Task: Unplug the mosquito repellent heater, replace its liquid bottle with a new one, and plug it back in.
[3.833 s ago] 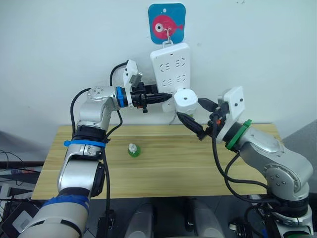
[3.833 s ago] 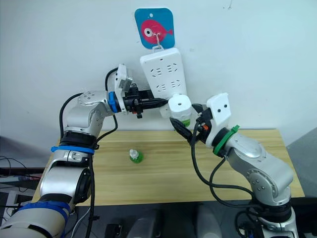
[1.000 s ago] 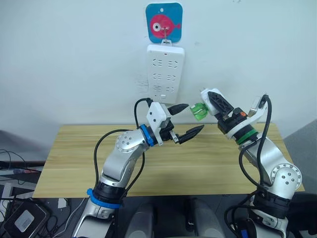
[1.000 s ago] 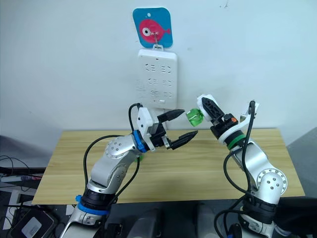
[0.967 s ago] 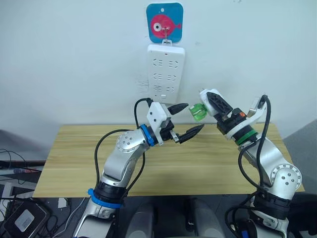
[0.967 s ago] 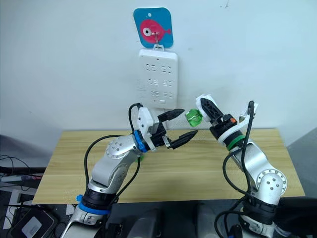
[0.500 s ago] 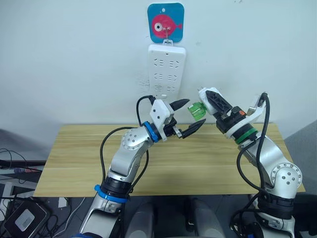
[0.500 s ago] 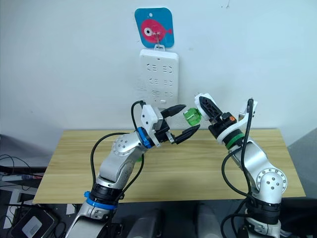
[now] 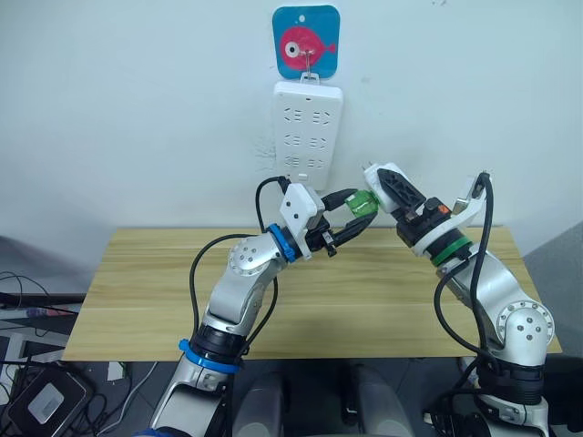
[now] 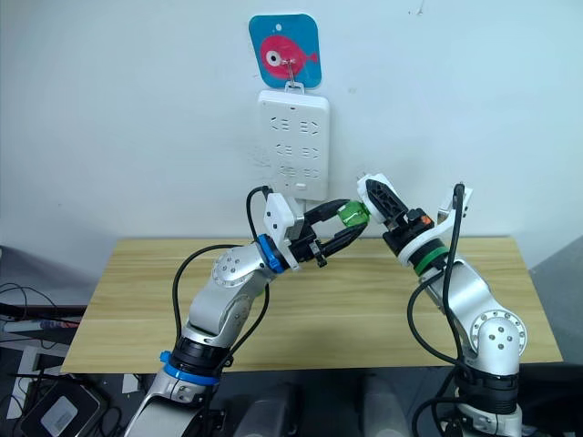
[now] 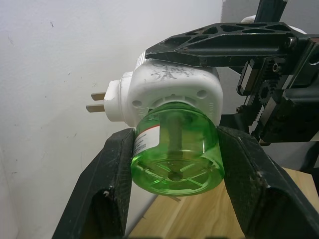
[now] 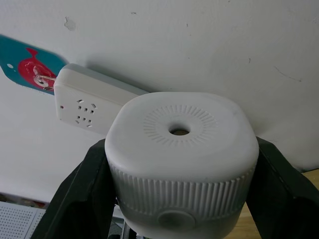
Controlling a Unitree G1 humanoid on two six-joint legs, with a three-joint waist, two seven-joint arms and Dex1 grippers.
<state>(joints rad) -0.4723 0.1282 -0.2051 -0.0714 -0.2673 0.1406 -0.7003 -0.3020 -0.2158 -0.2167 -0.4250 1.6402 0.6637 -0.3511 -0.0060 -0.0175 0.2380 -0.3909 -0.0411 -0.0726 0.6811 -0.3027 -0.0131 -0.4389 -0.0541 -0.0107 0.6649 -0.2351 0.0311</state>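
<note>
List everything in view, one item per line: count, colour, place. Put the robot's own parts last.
mosquito repellent heater: one, white, held in the air in front of the wall, unplugged, its prongs bare
liquid bottle: one, clear green, attached under the heater
power strip: one, white, hanging on the wall below the fish hook
fish hook: one, blue plaque with a pink fish, on the wall
table: one, light wood, against the wall below the arms
right gripper: one, black fingers, shut on the heater's body
left gripper: one, black fingers, one finger on each side of the bottle
</note>
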